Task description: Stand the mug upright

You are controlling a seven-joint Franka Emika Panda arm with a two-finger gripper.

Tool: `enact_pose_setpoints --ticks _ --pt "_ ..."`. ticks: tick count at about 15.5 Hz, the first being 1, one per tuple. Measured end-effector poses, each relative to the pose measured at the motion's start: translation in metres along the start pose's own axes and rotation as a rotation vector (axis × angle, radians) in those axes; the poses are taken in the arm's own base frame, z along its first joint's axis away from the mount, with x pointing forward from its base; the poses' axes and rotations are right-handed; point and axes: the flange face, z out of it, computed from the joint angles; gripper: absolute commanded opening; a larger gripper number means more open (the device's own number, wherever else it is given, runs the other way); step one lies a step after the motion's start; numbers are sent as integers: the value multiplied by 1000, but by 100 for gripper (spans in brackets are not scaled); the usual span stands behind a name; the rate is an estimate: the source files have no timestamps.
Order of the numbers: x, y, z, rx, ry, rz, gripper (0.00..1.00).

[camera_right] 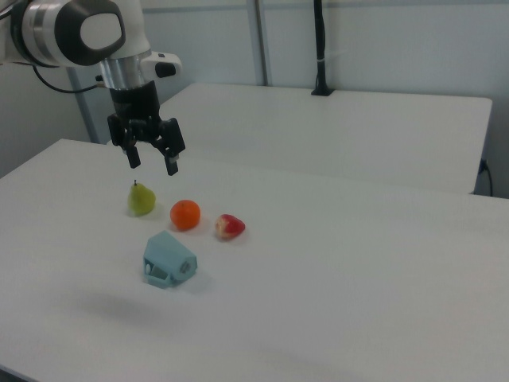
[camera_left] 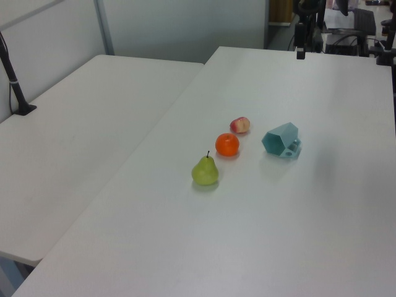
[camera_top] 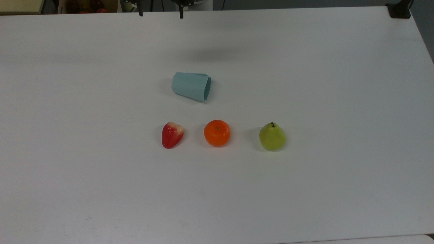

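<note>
A white surface (camera_top: 339,101) carries the mug (camera_top: 191,86), lying on its side well clear of everything. Nearer the top view's bottom, a strawberry (camera_top: 172,134), an orange (camera_top: 217,133) and a pear (camera_top: 272,137) form a row. The tool (camera_right: 151,161) hangs high above, pointing down, fingers spread apart and empty.
</note>
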Motion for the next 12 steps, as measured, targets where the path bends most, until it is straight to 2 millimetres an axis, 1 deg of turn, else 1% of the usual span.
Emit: enact_pose_setpoints --ticks 2,3,4,6,7,9,10,12 --pt "1 -7 3 -15 -6 -7 100" --pt "2 -14 5 -39 -9 1 100" --pt "3 -26 8 -82 -11 10 100" --pt "7 -70 20 -206 -8 16 100" --pt "9 -97 31 -264 -6 17 100" --pt "14 -147 63 -378 0 30 100" --pt "18 -163 80 -423 2 38 100" --pt "25 -184 113 -505 4 50 100"
